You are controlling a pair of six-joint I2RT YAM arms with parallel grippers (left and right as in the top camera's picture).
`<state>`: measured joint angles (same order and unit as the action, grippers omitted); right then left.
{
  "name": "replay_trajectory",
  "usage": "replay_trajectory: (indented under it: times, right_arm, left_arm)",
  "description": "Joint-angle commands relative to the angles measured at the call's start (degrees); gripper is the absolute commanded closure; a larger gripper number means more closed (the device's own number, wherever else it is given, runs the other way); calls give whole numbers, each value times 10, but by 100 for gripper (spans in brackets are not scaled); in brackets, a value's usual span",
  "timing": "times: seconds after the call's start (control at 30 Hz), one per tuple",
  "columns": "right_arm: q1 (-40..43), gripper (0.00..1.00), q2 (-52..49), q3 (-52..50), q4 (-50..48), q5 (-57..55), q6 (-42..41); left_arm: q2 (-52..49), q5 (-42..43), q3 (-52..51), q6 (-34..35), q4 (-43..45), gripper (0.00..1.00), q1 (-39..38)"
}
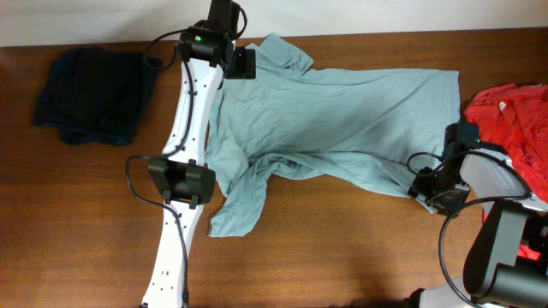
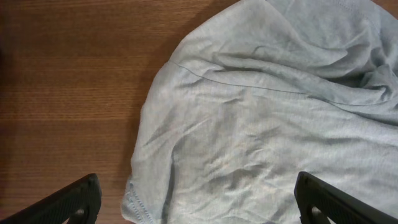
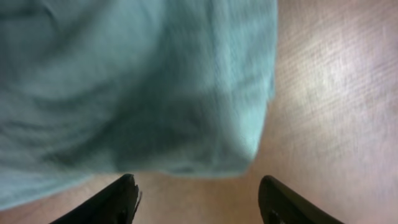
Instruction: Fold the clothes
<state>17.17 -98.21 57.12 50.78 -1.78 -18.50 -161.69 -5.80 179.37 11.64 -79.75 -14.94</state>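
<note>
The counter (image 1: 342, 257) is a brown wood-grain surface, glossy enough to carry a pale glare patch in the right wrist view. A light strip (image 1: 86, 21) runs along its far edge, and nothing more of the room is visible. The pale grey-teal T-shirt (image 1: 342, 120) lies spread across the middle of the counter, creased, with its hem toward the right. One sleeve sits at the far edge, the other trails toward the near side, and a fold of cloth is bunched along the near edge of the body. A dark navy garment (image 1: 90, 94) sits crumpled at the far left, well apart from the T-shirt. A red shirt (image 1: 514, 120) lies heaped at the right edge, just beside the T-shirt's hem. The left tool (image 1: 243, 62) hangs over the far sleeve with its jaws spread fully and nothing between them; the sleeve lies slack beneath. The right tool (image 1: 425, 184) sits low at the T-shirt's near right corner, jaws partly apart. The cloth corner lies just ahead of its fingers (image 3: 118, 199), bare counter shows between them, and no grip is evident.
</note>
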Motion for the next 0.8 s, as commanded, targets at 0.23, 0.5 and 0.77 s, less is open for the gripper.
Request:
replay_trajectory:
  times: [0.23,0.5,0.77]
  right_arm:
    - [-2,59,-2,-20,-14,-15,9]
    - [-2,87,-2,-19,-22,-16,9]
    - [2,84,27,-4,-14,-19,35]
  left_arm:
    - [10,4,3,5,-1,1,1]
    - [10,4,3,5,-1,1,1]
    - [10,4,3,5,-1,1,1]
